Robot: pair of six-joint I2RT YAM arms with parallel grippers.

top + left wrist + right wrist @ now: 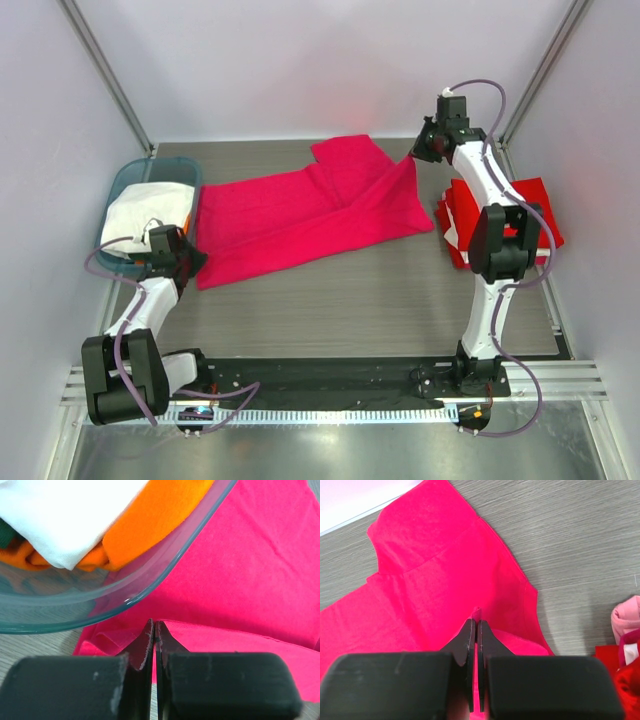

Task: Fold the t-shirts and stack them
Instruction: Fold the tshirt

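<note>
A magenta-pink t-shirt lies spread across the middle of the table, partly folded over itself. My left gripper is at its near-left corner beside the basket, shut on the shirt's edge, with cloth pinched between the closed tips. My right gripper is at the far-right corner, shut on a pinch of the same shirt and holding that corner up off the table. A stack of folded red t-shirts lies at the right, partly behind the right arm. A white t-shirt lies in the basket.
The teal plastic basket stands at the far left, its rim close over the magenta shirt's corner, with orange cloth under the white one. A pale pink cloth shows beside the red stack. Enclosure walls stand on three sides.
</note>
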